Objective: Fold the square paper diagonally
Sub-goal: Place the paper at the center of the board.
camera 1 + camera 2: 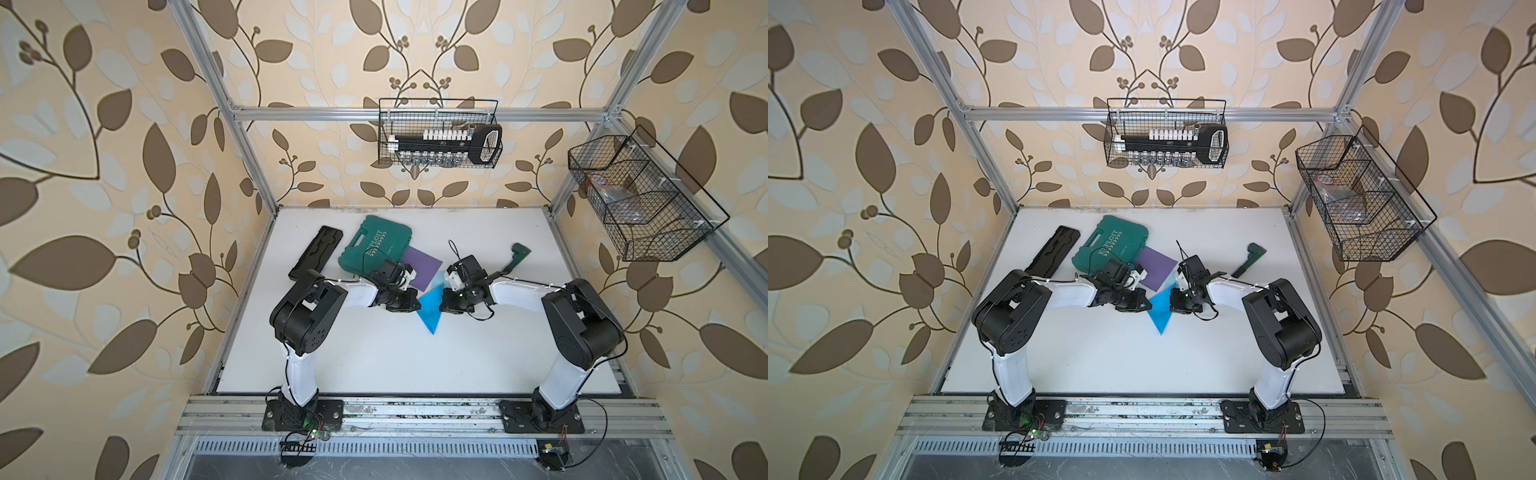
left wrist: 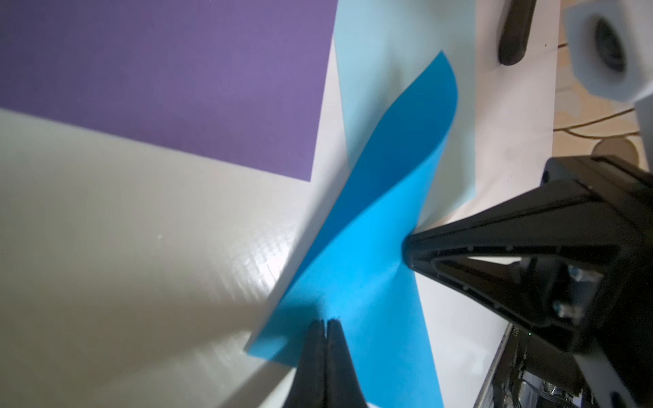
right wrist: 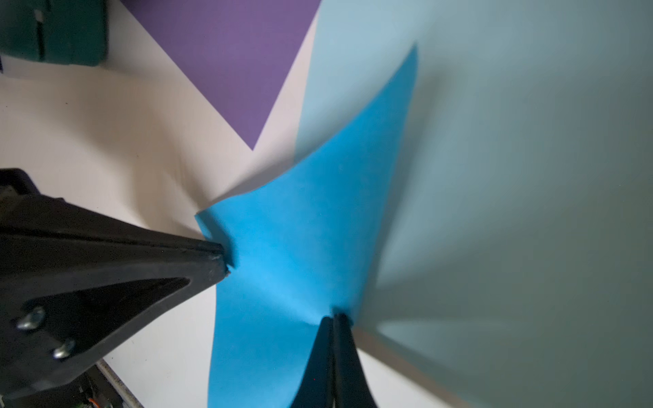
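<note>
Paper [image 1: 430,311]: mid-table [image 1: 374,353], between both arms, just near-right of purple sheet [image 1: 422,266], parted from it by a thin strip of table. Blue face up on the near part, tapering to a point toward the near side; a separate pale-blue sheet lying under the far part. From the left wrist view, one blue flap curling up over the pale area, not lying flat.

Left gripper [image 2: 327,321]: jaws pressed together, tips touching the blue face close to its left edge. Right gripper [image 3: 335,316]: jaws together too, tips touching the paper at its right side, where blue meets pale. Cannot tell whether either nips a bit of paper or only presses down. Faint ridge running tip to tip in the right wrist view.

Judged step: fold half made, crease not yet set. Next move probably calls for laying the loose flap down so corner meets opposite corner, pinning with one tip, and stroking along the diagonal with the other. Worth minding: thin sheet, apt to slide or buckle under a sideways push.
</note>
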You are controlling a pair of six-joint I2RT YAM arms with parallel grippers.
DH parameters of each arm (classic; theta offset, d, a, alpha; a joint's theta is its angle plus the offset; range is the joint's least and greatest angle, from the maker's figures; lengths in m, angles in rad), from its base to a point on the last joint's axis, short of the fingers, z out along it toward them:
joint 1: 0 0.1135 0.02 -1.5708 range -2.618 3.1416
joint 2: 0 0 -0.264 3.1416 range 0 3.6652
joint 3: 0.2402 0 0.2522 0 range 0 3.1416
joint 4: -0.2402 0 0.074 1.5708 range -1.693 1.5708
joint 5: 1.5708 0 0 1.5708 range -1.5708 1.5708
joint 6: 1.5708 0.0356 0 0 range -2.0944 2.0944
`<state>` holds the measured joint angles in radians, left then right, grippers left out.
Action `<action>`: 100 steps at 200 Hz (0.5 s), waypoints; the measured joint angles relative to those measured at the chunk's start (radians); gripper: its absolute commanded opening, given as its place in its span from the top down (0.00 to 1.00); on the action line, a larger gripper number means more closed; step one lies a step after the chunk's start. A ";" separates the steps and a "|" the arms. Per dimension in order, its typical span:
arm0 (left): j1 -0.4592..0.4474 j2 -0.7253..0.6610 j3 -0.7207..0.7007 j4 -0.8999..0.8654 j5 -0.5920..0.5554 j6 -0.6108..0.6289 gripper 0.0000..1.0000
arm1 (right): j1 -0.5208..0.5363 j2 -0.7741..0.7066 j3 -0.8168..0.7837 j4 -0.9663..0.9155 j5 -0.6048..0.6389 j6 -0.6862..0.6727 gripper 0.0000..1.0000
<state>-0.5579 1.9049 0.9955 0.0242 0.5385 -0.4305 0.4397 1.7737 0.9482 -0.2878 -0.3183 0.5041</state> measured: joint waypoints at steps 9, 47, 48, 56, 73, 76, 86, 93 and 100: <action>0.000 0.000 0.000 0.000 0.000 0.001 1.00 | -0.002 -0.003 -0.001 -0.001 0.001 -0.001 1.00; 0.000 0.000 0.000 0.000 0.000 0.002 1.00 | 0.011 -0.076 -0.026 -0.018 0.005 -0.037 1.00; 0.000 0.000 0.000 0.000 0.000 0.002 1.00 | 0.013 -0.079 -0.026 -0.018 0.005 -0.039 1.00; 0.000 0.000 0.000 0.000 0.000 0.002 1.00 | 0.030 -0.103 -0.024 -0.019 0.005 -0.061 1.00; 0.000 0.000 0.000 0.000 0.000 0.002 1.00 | 0.071 -0.132 -0.004 -0.030 0.005 -0.110 1.00; 0.000 0.000 0.000 0.000 0.000 0.002 1.00 | 0.077 -0.132 0.002 -0.032 0.005 -0.120 1.00; 0.000 0.000 0.000 -0.001 0.000 0.002 1.00 | 0.093 -0.129 0.021 -0.037 0.005 -0.146 1.00; 0.000 0.000 0.000 -0.001 0.000 0.002 1.00 | 0.098 -0.124 0.033 -0.044 0.005 -0.167 1.00; 0.000 0.000 0.000 -0.001 0.000 0.002 1.00 | 0.099 -0.117 0.043 -0.051 0.005 -0.183 1.00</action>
<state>-0.5579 1.9049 0.9955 0.0235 0.5385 -0.4282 0.5388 1.6562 0.9913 -0.3386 -0.3130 0.3214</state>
